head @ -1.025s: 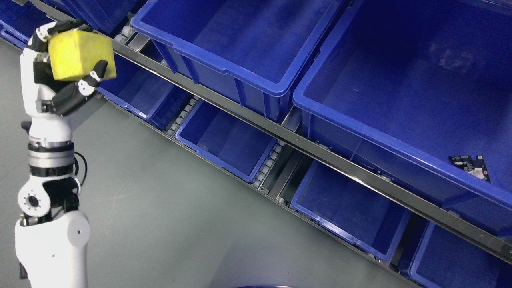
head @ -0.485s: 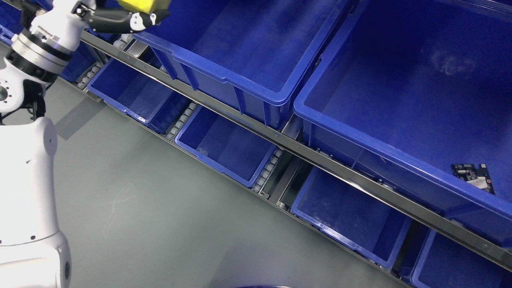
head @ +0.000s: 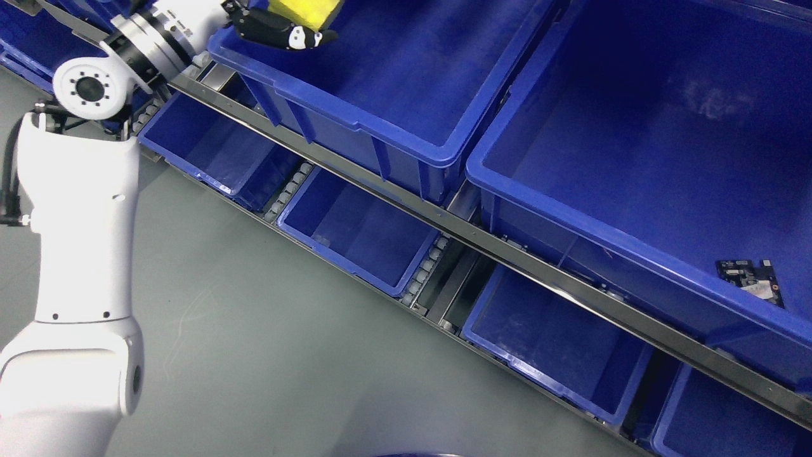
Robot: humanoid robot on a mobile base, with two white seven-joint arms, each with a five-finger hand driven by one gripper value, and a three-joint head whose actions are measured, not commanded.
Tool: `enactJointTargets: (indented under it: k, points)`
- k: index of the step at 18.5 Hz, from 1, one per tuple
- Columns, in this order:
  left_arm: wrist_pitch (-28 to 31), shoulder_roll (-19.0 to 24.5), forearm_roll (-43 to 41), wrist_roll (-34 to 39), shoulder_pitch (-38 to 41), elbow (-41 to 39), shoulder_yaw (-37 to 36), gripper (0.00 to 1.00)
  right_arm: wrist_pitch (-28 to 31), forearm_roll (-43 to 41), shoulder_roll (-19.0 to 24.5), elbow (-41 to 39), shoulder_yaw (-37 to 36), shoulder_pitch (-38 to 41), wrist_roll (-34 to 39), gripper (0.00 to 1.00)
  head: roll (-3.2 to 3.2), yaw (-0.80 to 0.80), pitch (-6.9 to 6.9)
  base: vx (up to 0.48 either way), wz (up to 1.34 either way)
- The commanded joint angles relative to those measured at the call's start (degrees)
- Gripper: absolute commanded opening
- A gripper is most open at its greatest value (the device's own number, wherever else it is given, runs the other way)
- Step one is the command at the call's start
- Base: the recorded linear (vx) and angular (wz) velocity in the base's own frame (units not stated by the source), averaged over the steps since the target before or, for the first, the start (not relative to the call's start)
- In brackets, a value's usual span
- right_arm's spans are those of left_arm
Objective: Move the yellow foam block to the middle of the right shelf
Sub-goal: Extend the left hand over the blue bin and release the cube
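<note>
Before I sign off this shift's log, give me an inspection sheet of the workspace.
Surface: grey floor, bare where visible.
Job's things: yellow foam block, cut by the top edge, held above upper blue bin.
Clutter: circuit board in large right bin.
Hands: left hand shut on the block; right not in view.
Cables: black cable by the left arm.
Surroundings: tilted shelf rail, lower blue bins.

Yellow foam block (head: 303,11): plain yellow, no pattern.
Left hand (head: 279,32): black fingers, white fingertip patches.
Left arm (head: 79,209): glossy white, silver and black banded wrist ring.
Bins (head: 393,95): uniform deep blue.
Shelf rail (head: 482,238) below the bins: dark grey metal.
Floor (head: 254,355) below the rail: dull grey-green.
Circuit board (head: 752,279) in the right bin: dark, pale marks.
</note>
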Motion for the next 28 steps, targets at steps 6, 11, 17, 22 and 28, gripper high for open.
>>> enactJointTargets:
  k: [6,11,17,22,28]
  points:
    - [0.53,-9.45,-8.69,0.53,-3.18,13.27,-3.33,1.0,-0.04,0.18,-1.0,-1.0,-0.7,1.31,-0.02,1.0,0.0,0.0,0.0,0.0,0.0]
    - [-2.71,-9.45,-8.42,2.29,-3.18,12.48,0.55,1.0,-0.04,0.18,-1.0,-1.0,-0.7,1.4,-0.02,1.0,0.0,0.0,0.0,0.0,0.0]
    - [-7.73,-9.45,-9.21,3.88,-2.65,12.74,-2.08,0.94,-0.04,0.18,-1.0,-1.0,-0.7,1.31,-0.02,1.0,0.0,0.0,0.0,0.0,0.0]
    - [-6.24,-9.45,-2.33,19.43,-1.87,14.05,0.19,1.0,-0.04,0.18,-1.0,-1.0,-0.7,1.31,-0.02,1.0,0.0,0.0,0.0,0.0,0.0]
    - [-1.23,-9.45,9.59,25.94,-1.6,13.71,-1.9,1.0,-0.04,0.18,-1.0,-1.0,-0.7,1.31,-0.02,1.0,0.0,0.0,0.01,0.0,0.0]
